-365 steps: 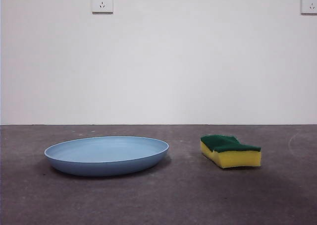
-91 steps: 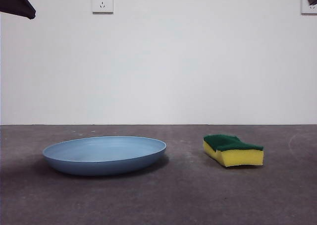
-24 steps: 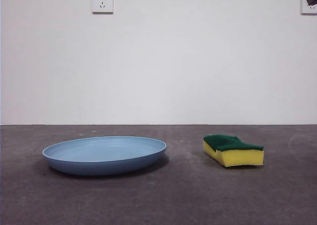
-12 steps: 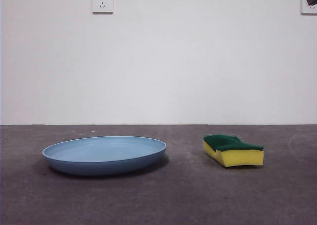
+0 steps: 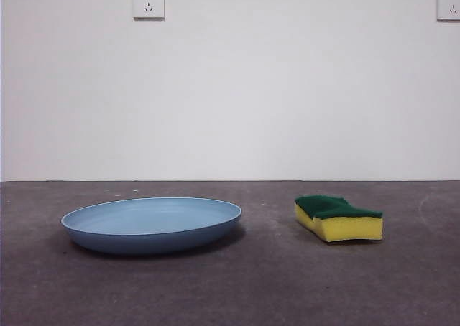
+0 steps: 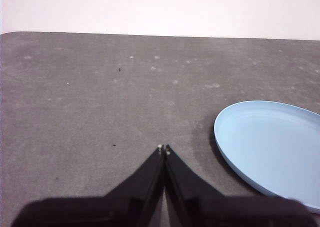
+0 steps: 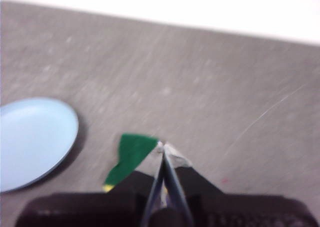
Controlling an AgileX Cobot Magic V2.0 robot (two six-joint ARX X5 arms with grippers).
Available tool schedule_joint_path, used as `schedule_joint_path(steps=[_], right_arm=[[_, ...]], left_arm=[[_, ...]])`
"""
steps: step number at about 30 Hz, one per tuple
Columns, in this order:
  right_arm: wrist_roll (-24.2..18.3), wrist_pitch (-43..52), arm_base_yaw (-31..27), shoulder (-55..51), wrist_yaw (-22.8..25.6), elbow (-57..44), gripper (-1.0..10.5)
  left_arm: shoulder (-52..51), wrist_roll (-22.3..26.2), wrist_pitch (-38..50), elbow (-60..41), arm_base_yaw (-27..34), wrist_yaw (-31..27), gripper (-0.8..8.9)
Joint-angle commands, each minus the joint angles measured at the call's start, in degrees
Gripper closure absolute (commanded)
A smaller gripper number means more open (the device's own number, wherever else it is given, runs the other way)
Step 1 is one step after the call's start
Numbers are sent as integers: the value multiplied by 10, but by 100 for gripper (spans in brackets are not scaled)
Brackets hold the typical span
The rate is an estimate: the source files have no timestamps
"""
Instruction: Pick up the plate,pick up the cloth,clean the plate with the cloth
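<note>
The light-blue plate (image 5: 152, 224) lies flat on the grey table at the left of the front view. The sponge (image 5: 338, 217), yellow foam with a green top, lies to its right, apart from it. Neither gripper shows in the front view. My left gripper (image 6: 163, 148) is shut and empty, held above the table beside the plate's rim (image 6: 220, 142). My right gripper (image 7: 162, 146) is shut and empty, above the table next to the sponge (image 7: 131, 153), with the plate (image 7: 32, 139) further off. The right wrist view is blurred.
A white wall stands behind the table, with a socket (image 5: 148, 3) at upper left and another (image 5: 448, 4) at upper right. The table's far edge (image 6: 150, 34) shows in the left wrist view.
The dark arm tip at the top right corner of the front view has left the picture. The plate and sponge have not moved in the last second.
</note>
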Motion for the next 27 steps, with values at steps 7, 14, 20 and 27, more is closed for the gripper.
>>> schedule_joint_path(steps=[7, 14, 20, 27], right_arm=[[-63, 84, -180, -65, -120, -36, 946], [-72, 169, -272, -140, -210, -136, 946], [-66, 176, -280, -201, -210, -236, 946], [-21, 226, -280, -260, -210, -346, 946]], left_arm=[[-2, 0, 1, -8, 2, -2, 817], [-2, 0, 1, -8, 2, -2, 817], [-2, 0, 1, -8, 2, -2, 817], [-2, 0, 1, -8, 2, -2, 817]])
